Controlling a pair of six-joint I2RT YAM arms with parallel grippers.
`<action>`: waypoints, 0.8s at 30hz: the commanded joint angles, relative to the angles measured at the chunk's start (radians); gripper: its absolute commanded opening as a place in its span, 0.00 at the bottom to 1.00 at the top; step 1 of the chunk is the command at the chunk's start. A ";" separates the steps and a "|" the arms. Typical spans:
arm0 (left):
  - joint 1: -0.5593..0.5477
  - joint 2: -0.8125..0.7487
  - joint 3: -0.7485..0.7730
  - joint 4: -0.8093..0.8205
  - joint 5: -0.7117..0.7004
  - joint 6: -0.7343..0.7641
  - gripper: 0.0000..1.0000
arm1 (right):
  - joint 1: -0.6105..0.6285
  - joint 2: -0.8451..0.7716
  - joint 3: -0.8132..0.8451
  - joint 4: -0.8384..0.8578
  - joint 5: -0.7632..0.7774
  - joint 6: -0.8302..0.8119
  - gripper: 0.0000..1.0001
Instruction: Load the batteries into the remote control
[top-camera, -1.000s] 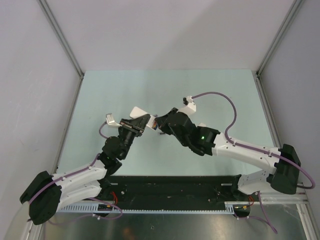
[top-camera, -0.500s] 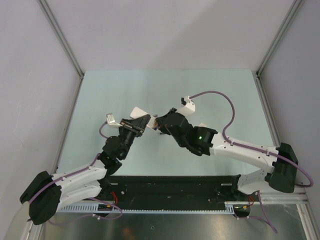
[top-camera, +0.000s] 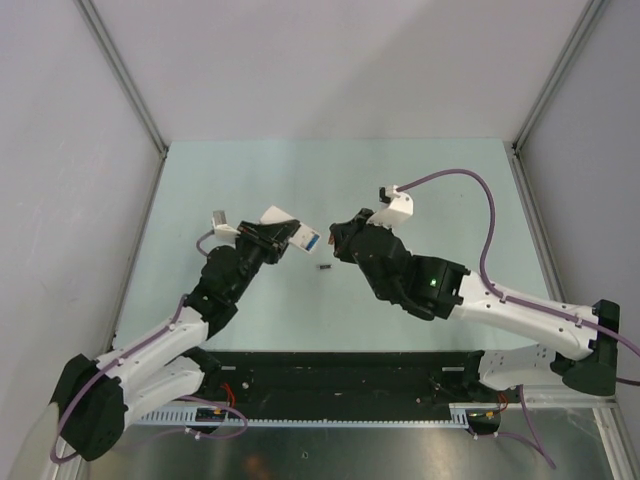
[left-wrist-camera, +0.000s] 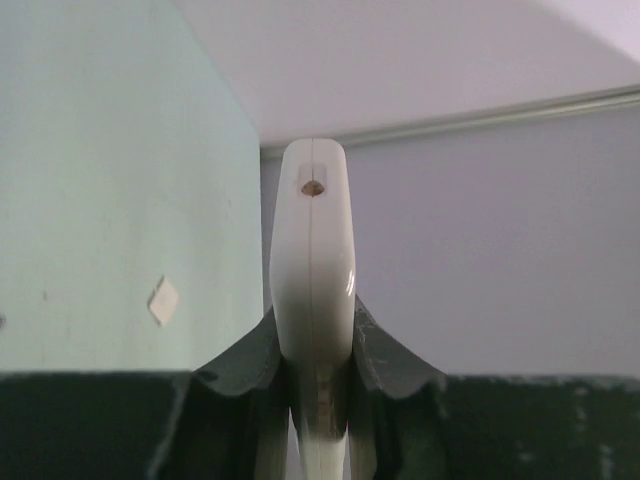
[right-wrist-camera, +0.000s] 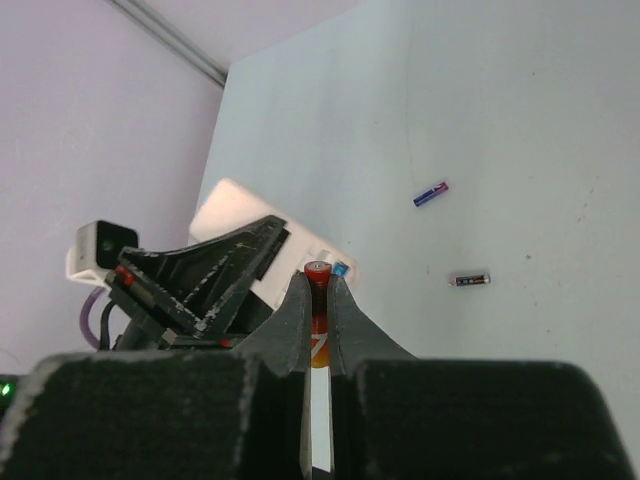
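My left gripper (top-camera: 272, 240) is shut on the white remote control (top-camera: 283, 219) and holds it above the table; in the left wrist view the remote (left-wrist-camera: 312, 250) stands edge-on between the fingers. A blue battery (top-camera: 315, 241) sits at the remote's near end, also in the right wrist view (right-wrist-camera: 341, 269). My right gripper (top-camera: 339, 240) is shut on the red battery (right-wrist-camera: 318, 272), just right of the remote (right-wrist-camera: 235, 208). The dark grey battery (top-camera: 324, 267) lies on the table, also in the right wrist view (right-wrist-camera: 470, 280). The purple battery (right-wrist-camera: 431, 193) lies farther off.
The pale green table (top-camera: 430, 190) is walled by grey panels on three sides. A small pale square piece (left-wrist-camera: 163, 300) lies on the table in the left wrist view. The black base rail (top-camera: 340, 375) runs along the near edge.
The two grippers have drawn apart. My right gripper moved right, away from the remote. My left gripper shifted slightly. The dark grey battery now shows on the table between them.
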 joint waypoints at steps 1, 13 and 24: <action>-0.027 0.004 0.055 -0.047 0.079 -0.155 0.00 | 0.029 -0.014 -0.012 0.074 0.069 -0.074 0.00; -0.088 0.022 0.102 -0.003 0.080 -0.131 0.00 | 0.003 -0.024 -0.069 0.172 -0.027 -0.128 0.00; -0.085 -0.143 -0.011 0.051 -0.035 0.134 0.00 | -0.071 -0.109 -0.100 0.087 -0.066 -0.126 0.00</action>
